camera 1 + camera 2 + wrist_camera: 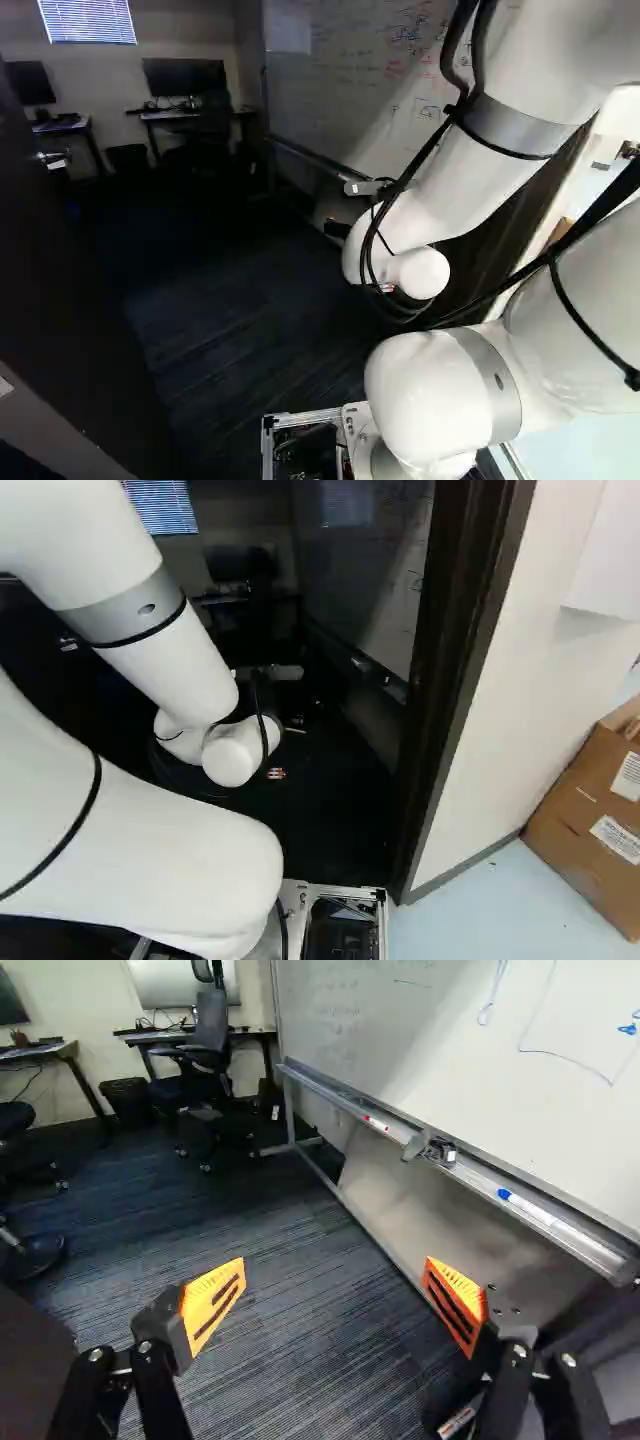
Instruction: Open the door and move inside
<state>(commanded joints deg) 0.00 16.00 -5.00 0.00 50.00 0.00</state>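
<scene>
The door (70,300) stood swung open at the left of the left base view, with its silver handle (52,158) high on the dark face. The pincer (335,1270) was spread wide, its orange pads (213,1305) well apart, with nothing between them; beyond lay the carpet (270,1330) and the whiteboard (400,1020).

The door looked a stiff, flat slab, probably heavy but likely to turn easily on its hinges. Its broad face offered nothing to pinch. If it had to be pulled, the handle was the place, though smooth metal might slip in the pads and would want a square hold. If it only needed more room, a slow push near the free edge, far from the hinges, would take least force; a closer might bring it back.

The gap looked ready for driving in, the likely next step, with care for the frame (445,710) beside the base (380,920).
</scene>
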